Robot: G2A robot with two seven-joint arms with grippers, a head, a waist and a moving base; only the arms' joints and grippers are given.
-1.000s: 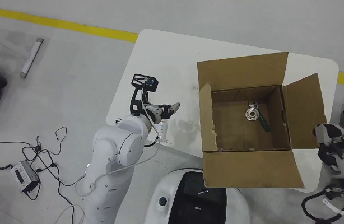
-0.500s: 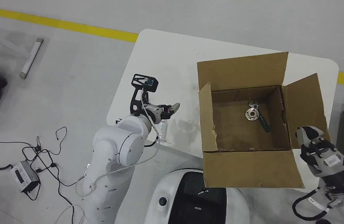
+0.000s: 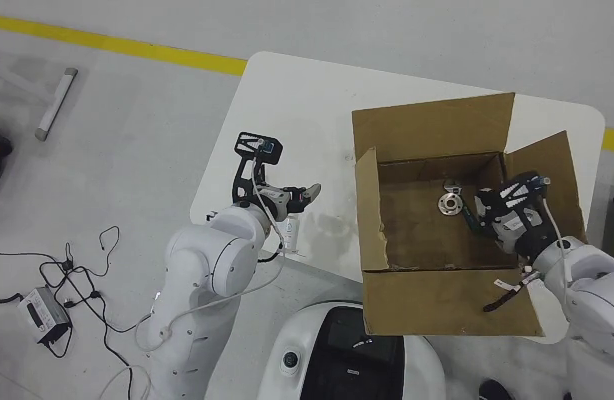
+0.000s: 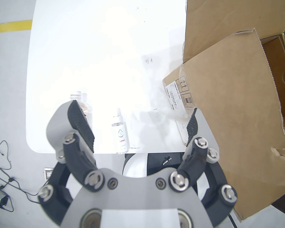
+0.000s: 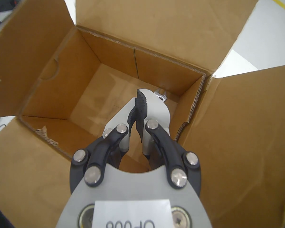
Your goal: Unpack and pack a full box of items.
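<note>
1. So, the cardboard box (image 3: 442, 300) sat open on the right side of the table (image 3: 317, 110), all flaps folded out.
2. Down on its floor I could make out a wrench (image 5: 162, 95) tucked near the far wall, with a round metal fitting (image 3: 447, 204) just beside it.
3. The right gripper (image 5: 139, 105) hung over the opening, above the wrench, pads pressed together and holding nothing.
4. Progress guess: unpacking looked partly done. A water bottle (image 4: 82, 100) and a small spray bottle (image 4: 120, 131) stood out on the table near its front edge, well apart from the box.
5. Left to do, as I read it: get those two metal bits out, then load everything back in.
6. The left gripper (image 4: 133, 109) hovered above the bottles, spread wide, empty.
7. In the way: the box's deep walls, plus the right flap (image 3: 552, 190) right next to the arm. The wrench being so close to the wall looked fiddly too, and those jaws would need opening first.
</note>
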